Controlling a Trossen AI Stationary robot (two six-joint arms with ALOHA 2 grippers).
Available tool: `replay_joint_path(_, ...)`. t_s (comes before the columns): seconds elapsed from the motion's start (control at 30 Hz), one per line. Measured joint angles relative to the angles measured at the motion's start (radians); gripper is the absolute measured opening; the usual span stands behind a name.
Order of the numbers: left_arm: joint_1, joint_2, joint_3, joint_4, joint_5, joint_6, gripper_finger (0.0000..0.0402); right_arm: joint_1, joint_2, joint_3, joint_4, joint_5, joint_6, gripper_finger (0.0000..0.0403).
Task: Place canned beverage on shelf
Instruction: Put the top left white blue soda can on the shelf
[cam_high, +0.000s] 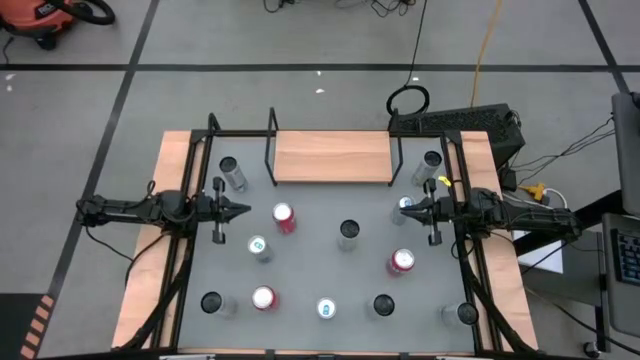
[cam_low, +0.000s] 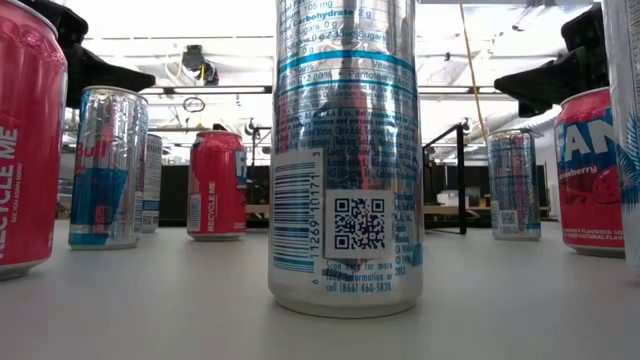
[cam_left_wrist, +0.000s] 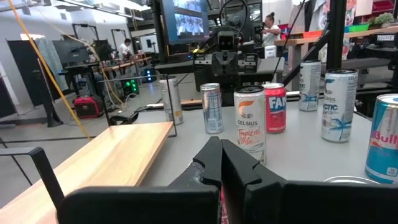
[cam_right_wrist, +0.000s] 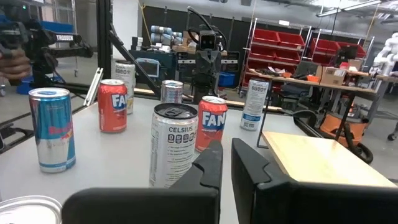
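Note:
Several drink cans stand upright on the grey table top (cam_high: 310, 265), among them a red can (cam_high: 284, 216) and a silver can (cam_high: 348, 233) near the middle. The shelf (cam_high: 333, 157), a light-wood board with black rod frames at both ends, stands at the table's far edge; nothing is on it. My left gripper (cam_high: 245, 211) hovers level at the table's left side, shut and holding nothing, pointing toward the middle. My right gripper (cam_high: 405, 210) mirrors it from the right side, also shut. A blue-topped can (cam_high: 405, 203) stands right at its tip.
Cans also stand along the near edge (cam_high: 326, 309) and at both far corners beside the shelf (cam_high: 232, 172) (cam_high: 430, 165). A tall silver can (cam_low: 345, 150) fills the low view. Black frame rails (cam_high: 180, 260) run along both table sides.

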Motion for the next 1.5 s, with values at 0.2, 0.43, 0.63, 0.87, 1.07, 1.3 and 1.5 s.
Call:
replay_joint_path(0.2, 0.0, 0.005, 0.049, -0.032, -0.08, -0.053, 0.0, 0.0, 0.0, 0.0, 0.003, 0.0, 0.0, 0.0)
replay_joint_path(0.43, 0.001, 0.058, 0.278, -0.246, -0.091, -0.164, 0.0, 0.0, 0.0, 0.0, 0.003, 0.0, 0.022, 0.0)
replay_joint_path(0.63, 0.001, 0.169, 0.524, -0.408, -0.097, -0.181, 0.0, 0.0, 0.0, 0.0, 0.003, 0.0, 0.1, 0.0)
replay_joint_path(0.87, 0.001, 0.304, 0.808, -0.589, -0.097, -0.177, 0.0, 0.0, 0.0, 0.0, 0.003, 0.0, 0.223, 0.0)
replay_joint_path(1.07, 0.001, 0.392, 0.986, -0.662, -0.095, -0.11, 0.0, 0.0, 0.0, 0.0, 0.0, -0.004, 0.273, 0.0)
replay_joint_path(1.3, 0.001, 0.465, 1.149, -0.777, -0.109, -0.104, 0.0, 0.0, 0.0, 0.0, -0.004, -0.004, 0.278, 0.0)
replay_joint_path(1.5, 0.001, 0.48, 1.164, -0.877, -0.108, -0.127, 0.0, 0.0, 0.0, 0.0, -0.007, -0.027, 0.303, 0.0)
